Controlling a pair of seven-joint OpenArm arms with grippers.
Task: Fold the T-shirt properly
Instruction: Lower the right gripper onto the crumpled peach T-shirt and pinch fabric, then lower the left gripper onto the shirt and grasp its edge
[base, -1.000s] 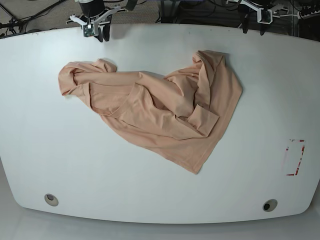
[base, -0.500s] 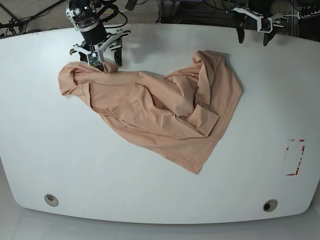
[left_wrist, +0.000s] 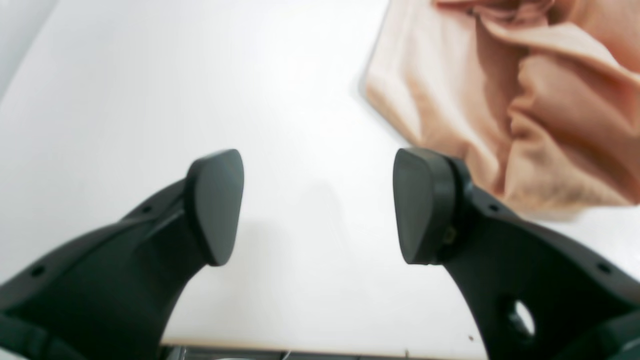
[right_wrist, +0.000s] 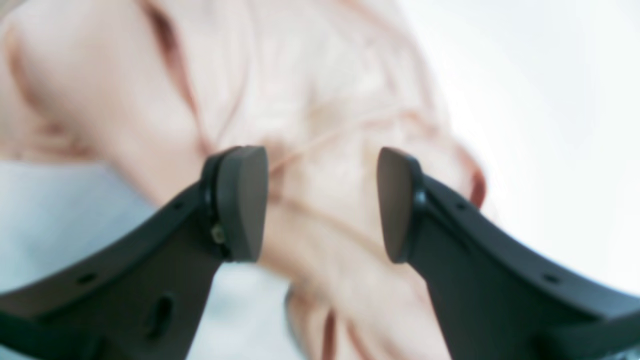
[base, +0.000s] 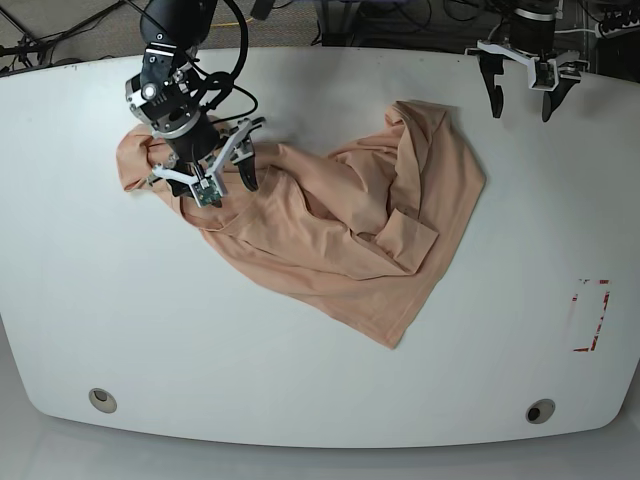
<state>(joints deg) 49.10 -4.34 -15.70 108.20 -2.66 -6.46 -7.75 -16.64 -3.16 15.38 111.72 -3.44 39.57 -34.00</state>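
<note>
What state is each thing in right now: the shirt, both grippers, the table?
T-shirt: crumpled in a heap, unfolded, lying on the table.
Right gripper: jaws open, well above the shirt's bunched end, nothing clamped.
Left gripper: jaws wide open, empty, over bare table beside the shirt's edge.
Table: white, carrying the shirt, with a red-marked rectangle near one side.

Right wrist view is out of focus: the T-shirt (right_wrist: 320, 125) reads as a pink blur, no seams or print legible. Left wrist view cuts the cloth off at its top and right edges. Base view: right gripper (base: 222, 182) hides the fabric under it.
</note>
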